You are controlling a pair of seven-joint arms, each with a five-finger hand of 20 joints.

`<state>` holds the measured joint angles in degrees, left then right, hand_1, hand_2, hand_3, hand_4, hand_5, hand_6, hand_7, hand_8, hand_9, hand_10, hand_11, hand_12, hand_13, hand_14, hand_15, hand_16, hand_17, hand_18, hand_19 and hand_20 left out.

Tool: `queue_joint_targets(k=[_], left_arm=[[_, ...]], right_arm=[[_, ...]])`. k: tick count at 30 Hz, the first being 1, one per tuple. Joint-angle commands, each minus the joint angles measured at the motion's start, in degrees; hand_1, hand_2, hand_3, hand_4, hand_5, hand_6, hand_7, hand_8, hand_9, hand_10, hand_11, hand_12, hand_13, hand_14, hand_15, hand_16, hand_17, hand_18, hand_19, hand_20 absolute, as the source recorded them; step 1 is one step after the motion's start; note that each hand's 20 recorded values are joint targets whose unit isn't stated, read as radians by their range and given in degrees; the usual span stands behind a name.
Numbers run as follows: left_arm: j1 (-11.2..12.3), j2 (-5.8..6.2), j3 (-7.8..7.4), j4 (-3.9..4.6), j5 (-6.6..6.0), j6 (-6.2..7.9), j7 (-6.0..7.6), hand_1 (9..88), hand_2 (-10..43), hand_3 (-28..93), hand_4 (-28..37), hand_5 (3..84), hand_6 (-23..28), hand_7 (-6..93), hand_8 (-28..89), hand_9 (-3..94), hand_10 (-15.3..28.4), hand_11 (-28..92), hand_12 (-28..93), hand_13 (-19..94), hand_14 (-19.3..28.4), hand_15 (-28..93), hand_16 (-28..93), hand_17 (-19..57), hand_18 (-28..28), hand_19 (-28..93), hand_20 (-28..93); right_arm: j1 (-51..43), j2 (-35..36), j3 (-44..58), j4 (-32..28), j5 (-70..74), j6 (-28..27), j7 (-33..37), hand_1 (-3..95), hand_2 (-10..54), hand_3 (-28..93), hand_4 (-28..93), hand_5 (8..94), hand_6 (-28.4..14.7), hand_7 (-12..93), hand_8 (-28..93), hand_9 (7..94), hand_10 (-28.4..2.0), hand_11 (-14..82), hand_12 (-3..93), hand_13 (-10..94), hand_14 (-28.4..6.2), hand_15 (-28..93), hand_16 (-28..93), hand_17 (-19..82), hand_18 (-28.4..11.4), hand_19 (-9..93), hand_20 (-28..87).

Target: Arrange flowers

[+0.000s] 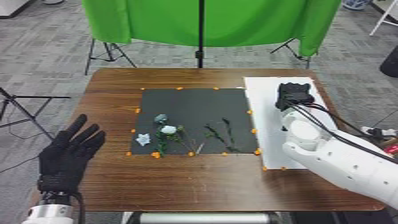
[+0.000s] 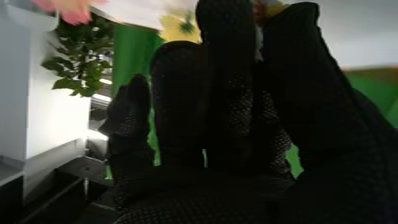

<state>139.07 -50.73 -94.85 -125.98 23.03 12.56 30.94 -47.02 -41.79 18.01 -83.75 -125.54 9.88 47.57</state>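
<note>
- White flower on dark mat, close beside blue-grey flower.
- Right hand over white board, fingers straight, close together.
- Left hand left of mat, spread.
- Risk: crowded stems may snag, dragging neighbours along.

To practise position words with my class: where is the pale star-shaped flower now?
In the head view, the pale star-shaped flower lies near the lower left corner of the dark mat, left of and below the round white bloom.

Green cloth behind brown table
</note>
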Motion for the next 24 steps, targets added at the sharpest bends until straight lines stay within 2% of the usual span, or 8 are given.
queue_joint_targets(k=[1, 2, 7, 10, 14, 19, 21, 24], left_arm=[[1.5, 0.10, -0.47, -0.38, -0.07, 0.31, -0.33, 22.5, 6.0, 79, -28.1, 37.6, 8.5, 11.0, -10, 35.5, 20.3, 21, 10, 24, 28.1, 48, -9, -9.2, 28.3, 57, 8], [1.6, 0.49, -0.22, -0.43, -0.40, 0.56, 0.16, 22.5, 6.0, 79, -28.2, 37.6, 8.6, 10.9, -10, 35.6, 20.3, 21, 10, 24, 28.1, 48, -9, -9.2, 28.4, 57, 8], [1.0, 0.19, -0.07, -0.34, 0.25, 0.13, -0.80, 22.5, 6.1, 79, -28.2, 37.7, 8.6, 10.9, -10, 35.5, 20.3, 21, 10, 24, 28.1, 48, -9, -9.2, 28.3, 57, 8], [1.1, 0.72, 0.21, -0.44, -0.25, 0.44, -0.05, 22.6, 6.2, 79, -28.2, 37.7, 8.6, 10.9, -10, 35.6, 20.2, 21, 10, 24, 28.1, 48, -9, -9.2, 28.3, 57, 8], [1.1, 0.43, 0.11, -0.39, -0.01, 0.35, -0.57, 22.6, 6.2, 79, -28.1, 37.8, 8.7, 10.8, -10, 35.5, 20.2, 21, 10, 24, 28.1, 48, -9, -9.2, 28.3, 57, 8], [1.4, 1.72, 0.63, -0.26, -0.99, 0.70, 0.40, 22.6, 6.1, 79, -28.1, 37.9, 8.7, 10.8, -10, 35.5, 20.2, 21, 10, 24, 28.1, 48, -9, -9.2, 28.3, 57, 8], [1.3, 1.63, 0.76, -0.22, -1.05, 0.84, 0.23, 22.6, 6.1, 79, -28.1, 38.0, 8.8, 10.7, -10, 35.5, 20.2, 21, 10, 24, 28.1, 48, -9, -9.2, 28.3, 57, 8], [0.6, 0.47, 0.33, -0.12, 0.00, 0.31, -1.51, 22.6, 6.2, 79, -28.1, 38.1, 8.8, 10.7, -9, 35.5, 20.3, 21, 10, 24, 28.1, 48, -9, -9.2, 28.3, 57, 8]], right_arm=[[-1.2, -0.1, 3.9, -11.9, -0.1, 5.8, -7.3, 55.1, -9.5, 64, -28, 88.0, 5.9, 15, 0, 91.8, -5.7, 17.7, 31.8, 70, -5.2, 70, 19, 23, -20.6, 83, 50], [-1.7, -0.9, 4.6, -13.2, 0.1, 5.8, -8.5, 55.1, -9.5, 64, -28, 88.0, 5.8, 15, 0, 91.7, -5.7, 18.0, 31.8, 70, -5.2, 70, 19, 23, -20.7, 83, 50], [-6.3, -5.0, 6.7, -18.0, -1.2, 2.9, -13.8, 53.2, -9.5, 66, -28, 87.8, 5.7, 15, 0, 91.0, -6.0, 19.7, 31.3, 69, -5.7, 71, 19, 22, -20.8, 83, 51], [-7.9, -7.2, 5.9, -19.0, -3.0, 2.3, -15.6, 52.3, -9.5, 68, -28, 87.6, 5.5, 15, 0, 90.3, -6.0, 20.6, 31.4, 68, -5.8, 72, 19, 22, -20.9, 83, 51], [-9.6, -8.9, 4.8, -19.5, -4.3, 1.3, -16.6, 52.0, -9.5, 68, -28, 87.3, 5.4, 15, 0, 89.9, -6.1, 20.9, 31.5, 67, -5.9, 72, 19, 21, -20.8, 83, 51], [-10.1, -10.1, 3.2, -18.6, -5.1, 0.7, -17.0, 51.8, -9.5, 68, -28, 86.9, 5.5, 15, 0, 89.6, -6.1, 21.2, 31.3, 67, -6.0, 72, 19, 21, -20.9, 83, 51], [-9.8, -10.5, 2.1, -17.9, -5.7, 1.1, -16.5, 51.0, -9.5, 68, -28, 86.6, 5.6, 15, 0, 88.9, -6.2, 22.3, 30.9, 67, -6.1, 72, 19, 21, -20.9, 82, 51], [-9.5, -11.1, 1.1, -17.3, -6.2, 1.4, -16.2, 50.6, -9.5, 68, -28, 85.5, 5.6, 15, -1, 88.2, -6.4, 23.0, 30.3, 67, -6.1, 72, 19, 21, -20.9, 82, 51]])
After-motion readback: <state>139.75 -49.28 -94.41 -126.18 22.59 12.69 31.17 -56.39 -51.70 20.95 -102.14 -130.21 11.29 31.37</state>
